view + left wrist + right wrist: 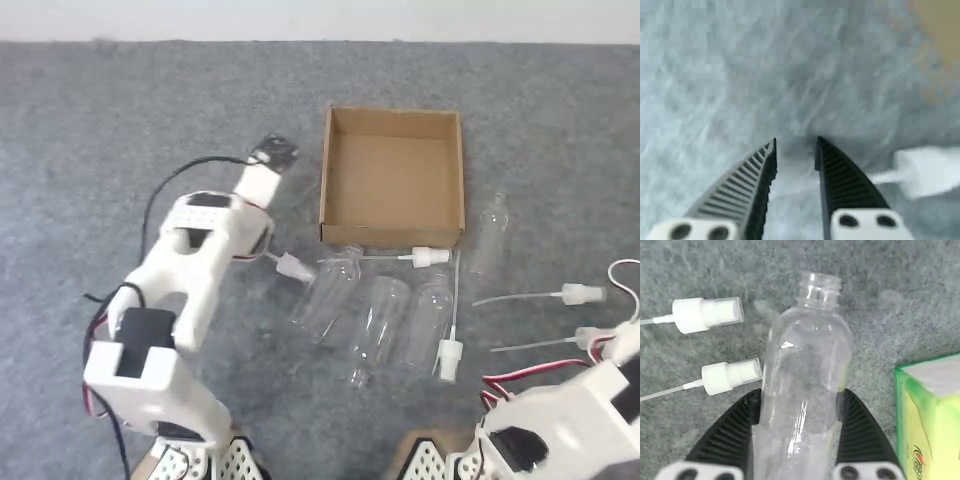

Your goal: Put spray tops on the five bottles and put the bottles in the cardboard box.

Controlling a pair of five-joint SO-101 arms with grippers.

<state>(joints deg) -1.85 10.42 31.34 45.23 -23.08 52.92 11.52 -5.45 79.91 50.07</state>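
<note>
- The step in hand, as I read it, is the very first capping. No bottle I can see wears a top, and the cardboard box (392,232), upper middle of the high view, has nothing in it.
- The right tool (801,392) is clamped on a clear bottle (807,355). Its jaws press both sides of the body, and the bare open neck points away from the wrist.
- Beside that bottle, a nearer spray top (732,377) and a farther spray top (707,315) lie loose on the grey surface (100,150), thin tubes trailing off. A green and yellow carton (930,410) stands on the bottle's other side.
- The left tool (795,142) hangs low over the surface, jaws a little apart and gripping nothing. A white spray top (925,172) lies just beside one finger. Its tube runs toward the jaws, but I cannot tell whether it crosses the gap.
- A row of three bottles (380,315) lies just below the box in the high view, and a fourth bottle (490,230) lies to the box's right.
- The next move, to my eye, is for the left tool to settle over that white top's head and close on it. It would then carry the top across to the held bottle. Feeding the tube into so narrow a mouth will need both arms closely lined up.
</note>
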